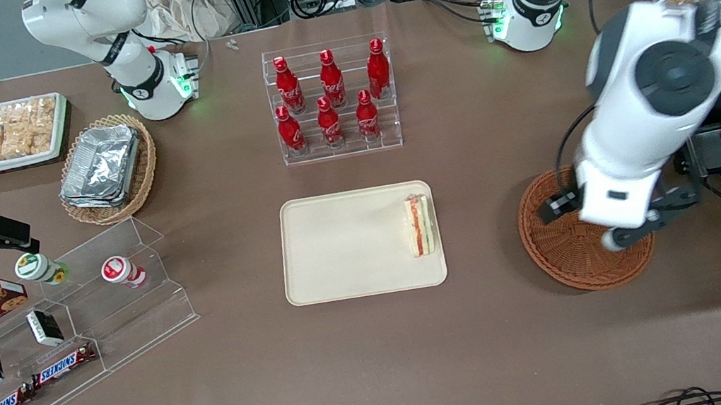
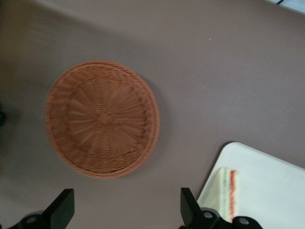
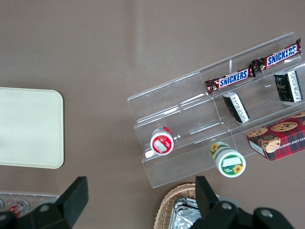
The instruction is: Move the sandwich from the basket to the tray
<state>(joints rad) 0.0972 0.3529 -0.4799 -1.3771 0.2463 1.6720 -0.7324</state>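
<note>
Left arm's end effector (image 2: 125, 210): two black fingers spread wide apart, nothing between them. It hangs above the round, shallow, reddish-brown woven wicker basket (image 1: 572, 256), clear of the weave. From the wrist camera the basket (image 2: 101, 118) shows a bare woven floor with no item in it.

Small triangular sandwich wedge of pale white bread with pink-red and light filling layers (image 1: 420, 225): it lies on the flat cream-beige rectangular plastic tray with rounded corners (image 1: 339, 248), at the tray edge closest to the basket, filling edge turned upward. The wrist camera confirms it, with the sandwich (image 2: 228, 191) just inside the tray (image 2: 271, 181) rim.

Judgement: the transfer looks complete; the step in hand is the arm clearing away. To do it well, the end effector should keep its fingers apart and its height over the basket rim, and move away from the tray, so nothing drags the basket across the brown counter (image 1: 383, 356) or nudges the sandwich off its edge position.

Relative position: the sandwich sits well apart from the end effector, on the tray beside the basket toward the parked arm's end, with a strip of bare counter between tray and basket. No contact anywhere between end effector and sandwich.
</note>
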